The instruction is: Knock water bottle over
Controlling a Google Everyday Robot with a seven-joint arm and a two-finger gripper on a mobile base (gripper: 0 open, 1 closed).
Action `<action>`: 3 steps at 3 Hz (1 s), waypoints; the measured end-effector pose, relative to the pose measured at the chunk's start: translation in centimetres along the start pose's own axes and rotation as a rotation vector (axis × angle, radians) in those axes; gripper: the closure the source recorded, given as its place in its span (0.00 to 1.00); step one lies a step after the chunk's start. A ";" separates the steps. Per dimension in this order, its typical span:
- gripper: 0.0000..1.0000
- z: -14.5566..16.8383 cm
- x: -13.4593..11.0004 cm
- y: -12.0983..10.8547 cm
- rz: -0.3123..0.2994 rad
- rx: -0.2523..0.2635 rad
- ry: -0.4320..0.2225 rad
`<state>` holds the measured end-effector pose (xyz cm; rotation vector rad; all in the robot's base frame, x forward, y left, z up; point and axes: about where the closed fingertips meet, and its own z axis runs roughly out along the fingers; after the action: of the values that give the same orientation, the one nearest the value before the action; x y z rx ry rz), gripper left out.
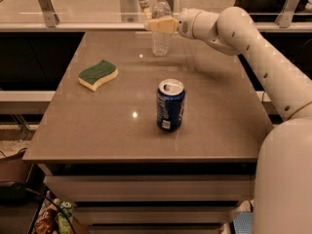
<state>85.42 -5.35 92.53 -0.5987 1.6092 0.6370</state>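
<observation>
Reaching from the desk's [107, 130] right edge, the end effector [155, 24], whose open-or-closed state I cannot tell, sits against the shoulder of the upright water bottle [160, 44].

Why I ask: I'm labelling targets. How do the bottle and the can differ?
The bottle is clear plastic with a white cap; the can is opaque blue with a silver top. The bottle stands near the far edge of the table, the can nearer the middle. The gripper is at the bottle's upper part; the can has nothing beside it. Both stand upright.
</observation>
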 end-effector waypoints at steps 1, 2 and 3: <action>0.00 0.6 0.8 0.1 0.001 0.000 -0.023; 0.17 0.9 0.8 0.4 0.001 -0.004 -0.023; 0.40 1.1 0.9 0.6 0.002 -0.008 -0.023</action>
<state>85.65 -4.17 91.57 -0.5941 1.5869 0.6502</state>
